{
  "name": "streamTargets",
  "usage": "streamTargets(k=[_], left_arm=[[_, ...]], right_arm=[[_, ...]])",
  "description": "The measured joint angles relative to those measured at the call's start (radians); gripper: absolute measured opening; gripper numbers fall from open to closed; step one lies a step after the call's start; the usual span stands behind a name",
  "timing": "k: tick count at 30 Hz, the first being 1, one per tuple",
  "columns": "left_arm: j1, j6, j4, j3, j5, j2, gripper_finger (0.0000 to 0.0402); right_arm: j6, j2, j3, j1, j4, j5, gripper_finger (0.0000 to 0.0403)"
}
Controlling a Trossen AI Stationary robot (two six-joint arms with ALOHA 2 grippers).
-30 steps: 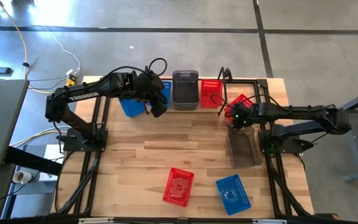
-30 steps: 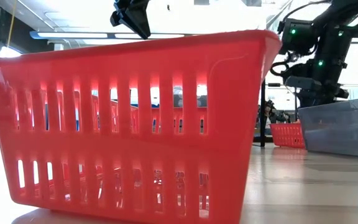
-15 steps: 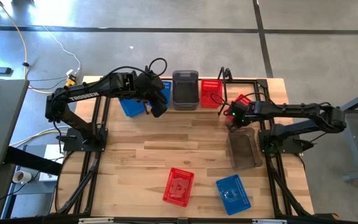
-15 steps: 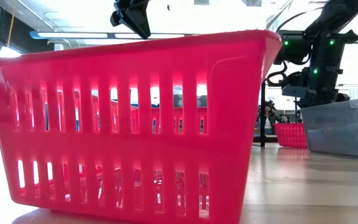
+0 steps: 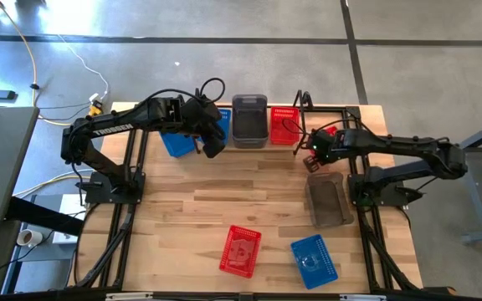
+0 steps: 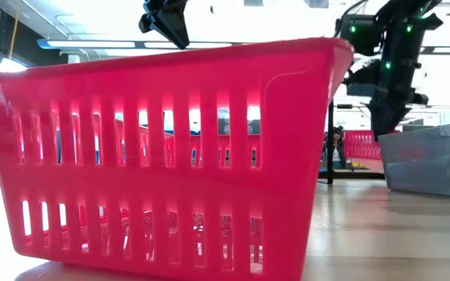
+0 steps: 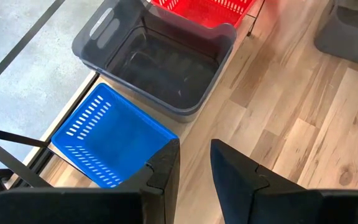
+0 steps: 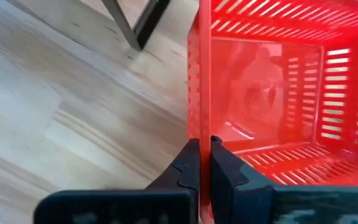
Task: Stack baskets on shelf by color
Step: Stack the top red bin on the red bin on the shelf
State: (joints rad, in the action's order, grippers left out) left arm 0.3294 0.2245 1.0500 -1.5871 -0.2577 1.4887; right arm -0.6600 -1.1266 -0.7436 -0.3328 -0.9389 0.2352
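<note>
The right tool (image 8: 204,163) is clamped on one wall of a red basket (image 8: 272,93), lifted near the shelf (image 5: 329,109); held by one thin wall, it could swing and catch the black uprights (or slip free). The left tool (image 7: 194,163), fingers apart, hovers beside the blue basket (image 7: 107,137). More baskets sit on the pale wood desk (image 5: 182,209); grey floor surrounds it.

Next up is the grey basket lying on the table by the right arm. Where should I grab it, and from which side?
Take the grey basket by one rim wall, coming straight down from above: it sits upright with its mouth open, so one finger can drop inside and one outside. The right gripper holds the red basket that way.
</note>
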Motion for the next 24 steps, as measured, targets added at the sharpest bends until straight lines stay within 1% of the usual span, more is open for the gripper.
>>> streamTargets(k=[4,11,14,18,24], left_arm=[[0.0,-0.001,0.0,0.0,0.0,0.0,0.0081],[0.0,-0.018,0.0,0.0,0.0,0.0,0.0081],[0.0,-0.018,0.0,0.0,0.0,0.0,0.0081],[0.0,-0.017,-0.001,0.0,0.0,0.0,0.0081],[0.0,-0.016,-0.001,0.0,0.0,0.0,0.0081]], right_arm=[[-0.038,0.028,-0.066,0.011,-0.088,0.014,0.0001],[-0.083,0.107,-0.165,0.014,-0.17,0.061,0.0001],[-0.08,0.134,-0.219,0.014,-0.195,0.105,0.0001],[-0.037,0.147,-0.312,0.014,-0.22,0.178,0.0],[0.102,0.147,-0.453,0.014,-0.195,0.263,0.0]])
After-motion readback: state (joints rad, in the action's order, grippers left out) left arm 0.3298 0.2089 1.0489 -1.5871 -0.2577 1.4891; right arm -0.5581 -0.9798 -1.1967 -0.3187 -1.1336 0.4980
